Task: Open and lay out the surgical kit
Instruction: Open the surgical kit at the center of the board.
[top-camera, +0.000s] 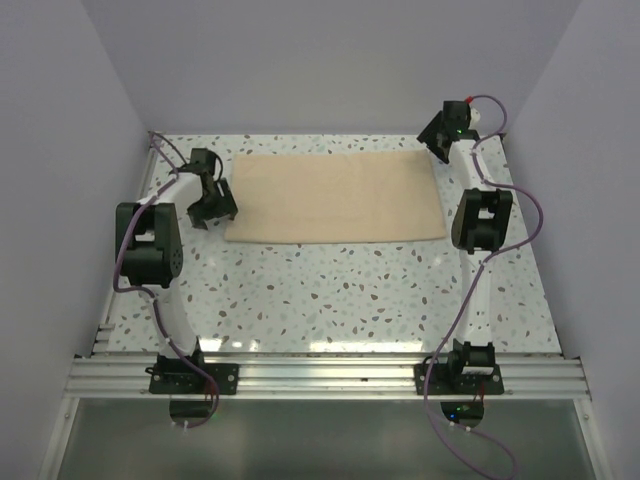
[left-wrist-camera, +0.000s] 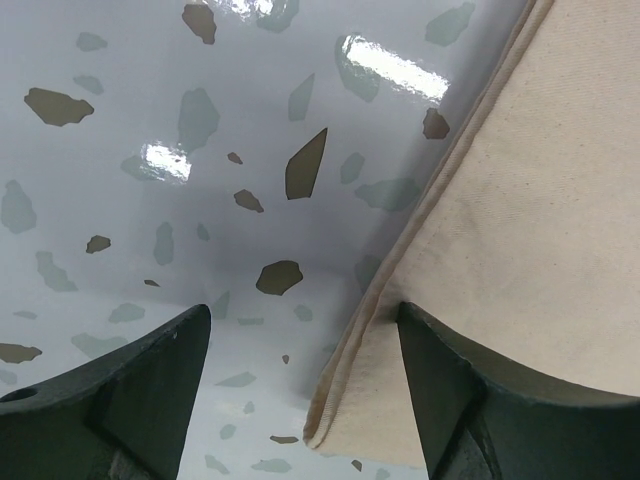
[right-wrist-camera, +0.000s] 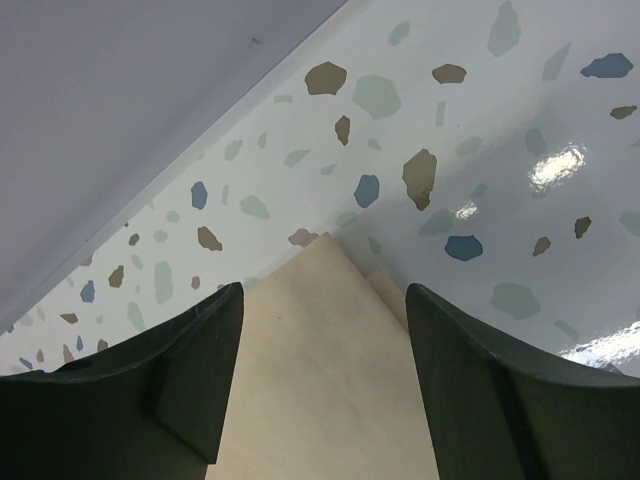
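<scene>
The surgical kit is a flat, folded beige cloth rectangle lying across the far half of the speckled table. My left gripper sits low at the cloth's front-left corner. In the left wrist view the hemmed cloth edge runs between the open fingers of the left gripper, and the right finger rests over the cloth. My right gripper is at the far right corner. There the pointed, layered cloth corner lies between the open fingers of the right gripper.
Pale lilac walls close in the table on the left, back and right; the back wall is near the right gripper. An aluminium rail with both arm bases runs along the near edge. Purple cables loop beside each arm.
</scene>
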